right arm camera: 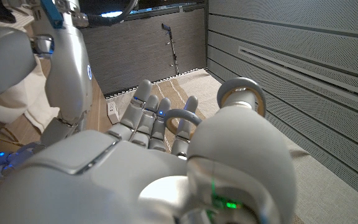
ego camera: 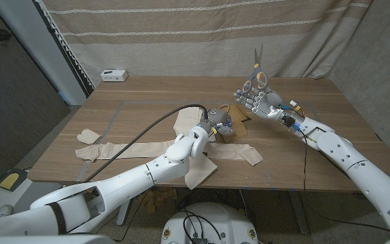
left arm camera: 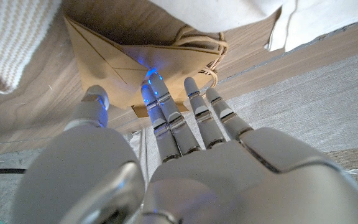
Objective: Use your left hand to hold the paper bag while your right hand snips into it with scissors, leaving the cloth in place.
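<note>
Left of centre in the head view, the left hand reaches onto the brown paper bag at mid-frame, fingertips pressing its folded side, the bag lying beside the beige cloth spread over the wooden table. To the right, the right hand grips the grey-handled scissors, blades pointing up, raised clear of the bag, so the hold looks set but no cut seems begun. Striped drapery backs the table.

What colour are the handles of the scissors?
The scissors have grey handles with yellowish inner rims, held in the right hand; the head view shows them best.
</note>
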